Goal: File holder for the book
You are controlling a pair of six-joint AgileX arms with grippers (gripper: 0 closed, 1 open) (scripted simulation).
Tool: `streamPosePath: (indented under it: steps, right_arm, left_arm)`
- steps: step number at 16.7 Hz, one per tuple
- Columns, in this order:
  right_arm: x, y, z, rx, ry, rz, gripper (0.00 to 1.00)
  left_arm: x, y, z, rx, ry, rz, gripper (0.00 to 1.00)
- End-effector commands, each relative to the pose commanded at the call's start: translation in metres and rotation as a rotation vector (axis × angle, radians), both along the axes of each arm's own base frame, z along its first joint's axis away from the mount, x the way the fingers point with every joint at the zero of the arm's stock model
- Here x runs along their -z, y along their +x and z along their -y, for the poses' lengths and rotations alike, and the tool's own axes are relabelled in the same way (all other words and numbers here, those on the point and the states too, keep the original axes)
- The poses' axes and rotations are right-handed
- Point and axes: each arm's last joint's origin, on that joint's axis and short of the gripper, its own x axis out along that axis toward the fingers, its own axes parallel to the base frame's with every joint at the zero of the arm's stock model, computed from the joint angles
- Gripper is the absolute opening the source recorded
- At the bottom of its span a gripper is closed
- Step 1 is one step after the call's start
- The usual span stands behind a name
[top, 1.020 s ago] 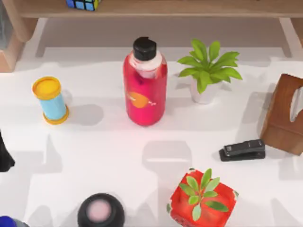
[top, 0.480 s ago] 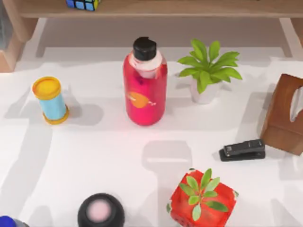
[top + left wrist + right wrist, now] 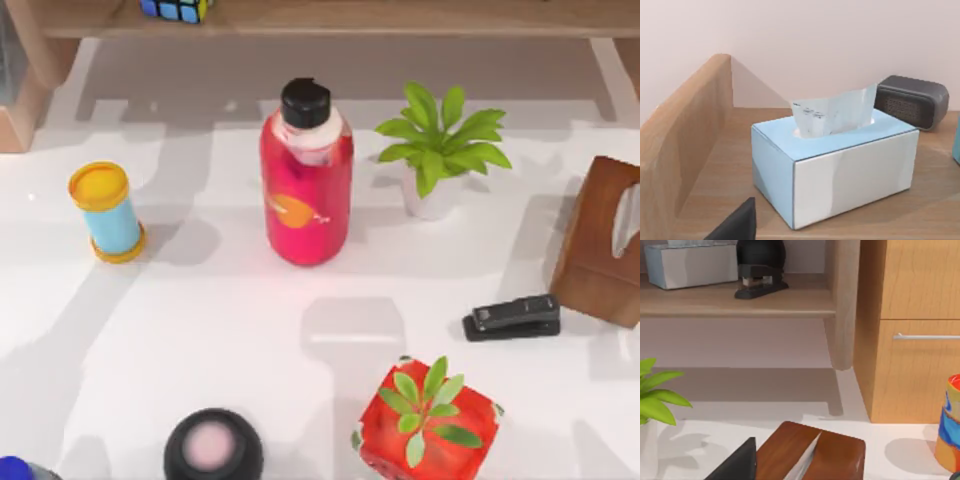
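The book and the file holder cannot be located. The left claw (image 3: 735, 225) is near a blue tissue box (image 3: 835, 165) on a wooden shelf (image 3: 705, 195); the right claw (image 3: 737, 462) is beside the brown tissue box (image 3: 815, 455) at the surface's right edge. The state of each claw cannot be determined.

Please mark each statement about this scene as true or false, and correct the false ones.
1. The red bottle has a black cap. True.
2. The black stapler lies beside the brown tissue box. True.
3. The blue cylinder has a green lid. False: its lid is yellow.
4. In the left wrist view, the light blue tissue box stands on the white table. False: it stands on a wooden shelf.
5. The white-potted plant has red leaves. False: they are green.
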Motion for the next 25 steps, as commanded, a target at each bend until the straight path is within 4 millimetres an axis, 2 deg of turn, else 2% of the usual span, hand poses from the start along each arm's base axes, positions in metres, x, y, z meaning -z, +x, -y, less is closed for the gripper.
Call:
streamPosePath:
  steps: [3, 5, 8, 10, 13, 19, 25]
  right_arm:
    - [0.0, 0.0, 0.0, 0.0, 0.0, 0.0, 1.0]
    - [0.0, 0.0, 0.0, 0.0, 0.0, 0.0, 1.0]
    - [0.0, 0.0, 0.0, 0.0, 0.0, 0.0, 1.0]
    - [0.0, 0.0, 0.0, 0.0, 0.0, 0.0, 1.0]
    - [0.0, 0.0, 0.0, 0.0, 0.0, 0.0, 1.0]
    - [0.0, 0.0, 0.0, 0.0, 0.0, 0.0, 1.0]
    - [0.0, 0.0, 0.0, 0.0, 0.0, 0.0, 1.0]
  left_arm:
    - [-0.005, 0.047, 0.046, -0.001, 0.002, -0.003, 1.0]
    - [-0.002, 0.071, 0.075, -0.001, 0.003, -0.003, 1.0]
    - [0.008, 0.095, 0.111, 0.0, 0.002, -0.001, 1.0]
    - [0.013, 0.104, 0.127, 0.001, 0.001, 0.002, 1.0]
    - [0.017, 0.108, 0.137, 0.001, 0.0, 0.004, 1.0]
    - [0.017, 0.111, 0.135, 0.002, 0.001, 0.003, 1.0]
    - [0.016, 0.127, 0.137, 0.001, 0.0, 0.004, 1.0]
